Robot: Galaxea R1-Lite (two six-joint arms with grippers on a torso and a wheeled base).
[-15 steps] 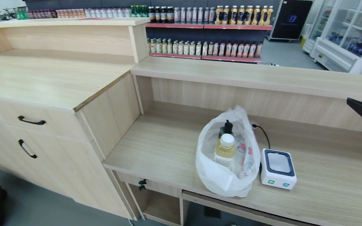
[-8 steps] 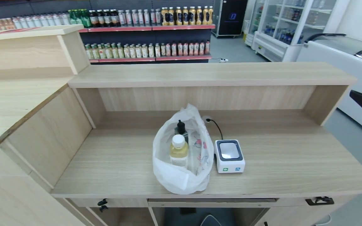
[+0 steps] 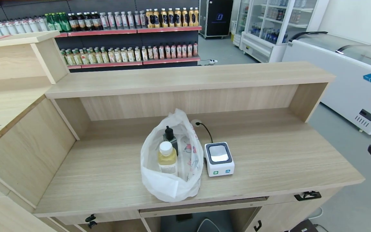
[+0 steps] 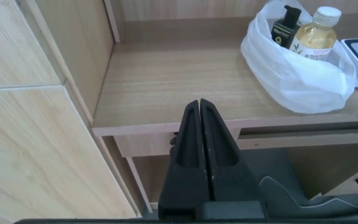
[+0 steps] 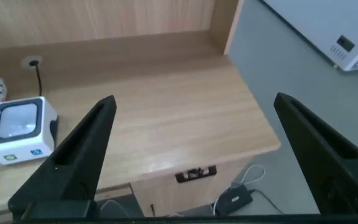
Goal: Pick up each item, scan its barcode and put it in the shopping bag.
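Note:
A white plastic shopping bag [image 3: 169, 180] stands on the wooden counter [image 3: 269, 154], holding a yellow-liquid bottle [image 3: 167, 158] with a white cap and a dark bottle [image 3: 170, 137] behind it. The bag [image 4: 291, 74] and both bottles also appear in the left wrist view. A white barcode scanner [image 3: 219, 158] sits just right of the bag, its cable running to a hole at the back; the scanner [image 5: 16, 129] also appears in the right wrist view. My left gripper [image 4: 199, 109] is shut and empty, below the counter's front edge. My right gripper [image 5: 194, 118] is wide open, off the counter's right end.
A raised ledge [image 3: 188, 77] runs along the counter's back, with a taller cabinet [image 3: 8, 96] at the left. Drawer handles [image 3: 307, 195] line the front edge. Drink shelves [image 3: 124, 32], fridges and a chest freezer [image 3: 349, 80] stand beyond.
The head camera has swung right, so the whole scene slid left in view. The bag, bottles and scanner have not moved on the counter. The right gripper tip sits lower at the picture's right edge.

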